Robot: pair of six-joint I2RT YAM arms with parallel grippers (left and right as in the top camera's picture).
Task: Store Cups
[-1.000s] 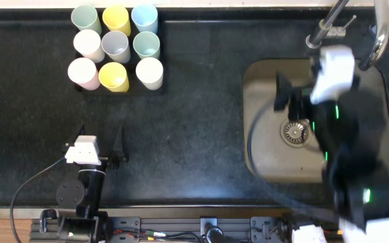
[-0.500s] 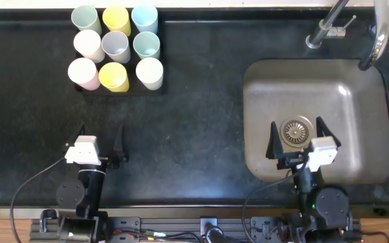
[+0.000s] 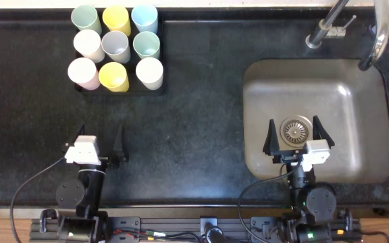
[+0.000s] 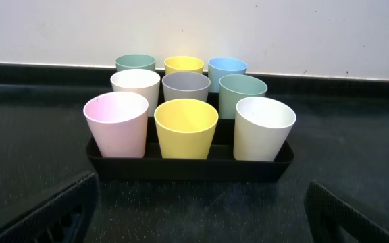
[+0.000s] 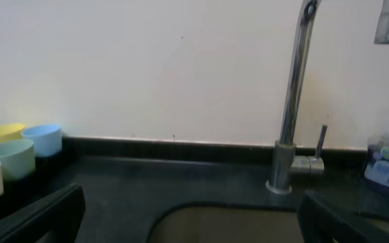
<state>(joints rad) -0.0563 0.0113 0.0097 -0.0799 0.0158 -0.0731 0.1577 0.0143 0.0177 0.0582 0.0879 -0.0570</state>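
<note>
Several pastel cups (image 3: 116, 46) stand upright in a black tray (image 3: 155, 90) at the back left of the dark counter. In the left wrist view the cups (image 4: 186, 127) fill that tray (image 4: 188, 168) in three rows: pink, yellow and white in front. My left gripper (image 3: 100, 136) rests near the front left, well short of the tray, open and empty (image 4: 201, 185). My right gripper (image 3: 294, 133) sits over the sink's front part, also open and empty (image 5: 191, 202).
A steel sink (image 3: 356, 88) with a drain (image 3: 296, 130) takes up the right side. A faucet (image 3: 326, 25) stands behind it, seen as a tall faucet (image 5: 292, 101) in the right wrist view. A soap bottle (image 5: 387, 165) is at the far right.
The right arm has pulled back from high over the sink to a low pose near its base. The left arm and the cups have not moved.
</note>
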